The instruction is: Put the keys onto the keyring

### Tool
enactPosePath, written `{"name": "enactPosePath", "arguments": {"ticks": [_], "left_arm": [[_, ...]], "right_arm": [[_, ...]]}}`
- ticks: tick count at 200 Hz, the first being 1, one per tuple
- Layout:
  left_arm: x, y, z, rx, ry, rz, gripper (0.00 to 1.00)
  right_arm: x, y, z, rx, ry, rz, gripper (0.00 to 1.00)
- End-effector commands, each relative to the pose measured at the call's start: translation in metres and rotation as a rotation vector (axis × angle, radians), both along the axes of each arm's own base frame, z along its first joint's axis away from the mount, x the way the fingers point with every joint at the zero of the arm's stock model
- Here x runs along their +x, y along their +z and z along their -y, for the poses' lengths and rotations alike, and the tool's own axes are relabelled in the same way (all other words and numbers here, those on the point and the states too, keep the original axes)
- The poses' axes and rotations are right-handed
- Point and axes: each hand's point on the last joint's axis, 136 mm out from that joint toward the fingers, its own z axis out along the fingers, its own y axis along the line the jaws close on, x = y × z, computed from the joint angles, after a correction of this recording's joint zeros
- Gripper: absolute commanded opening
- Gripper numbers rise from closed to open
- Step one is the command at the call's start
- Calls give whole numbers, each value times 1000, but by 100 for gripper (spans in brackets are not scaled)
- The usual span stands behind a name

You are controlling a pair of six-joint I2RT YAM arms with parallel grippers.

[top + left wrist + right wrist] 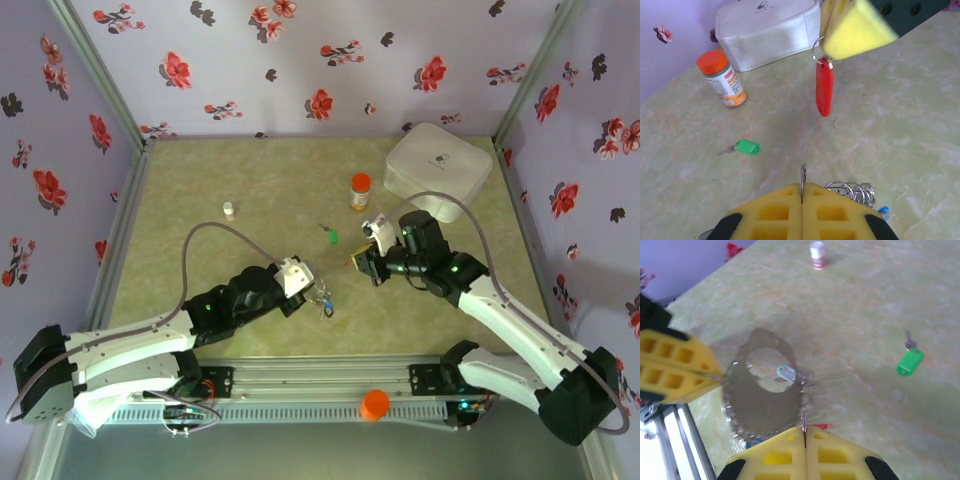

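Status: left fingers (775, 210) clenched on keyring (803, 174), steadying it for threading | right fingers (855, 30) grasp red key (824, 87), apparently aligning it with ring | green key (746, 147) lies loose mid-counter.

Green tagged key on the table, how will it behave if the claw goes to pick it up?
Probably very light: the green-tagged key is small beside the orange-capped bottle. It lies flat on the table, so likely hard to pinch and apt to slide.

Foam, plastic, metal
My pads (775, 212) were matt porous foam, the red key tag (824, 92) glossy plastic, the keyring (803, 175) smooth metal
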Motion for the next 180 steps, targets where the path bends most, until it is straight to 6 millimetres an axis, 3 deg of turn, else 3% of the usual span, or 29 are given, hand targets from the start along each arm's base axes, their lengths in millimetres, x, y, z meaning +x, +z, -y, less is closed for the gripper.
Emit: {"name": "enactPosePath", "arguments": {"ticks": [1,91,180], "left_arm": [[0,18,7,-23,-34,41,0],[-20,9,25,-11,-208,82,0],[-26,5,25,-1,-251,116,0]], "right_arm": [[-24,-3,-9,-23,171,75,0],[-56,-23,-28,-87,351,1,0],[-57,-18,-39,-50,361,35,0]]}}
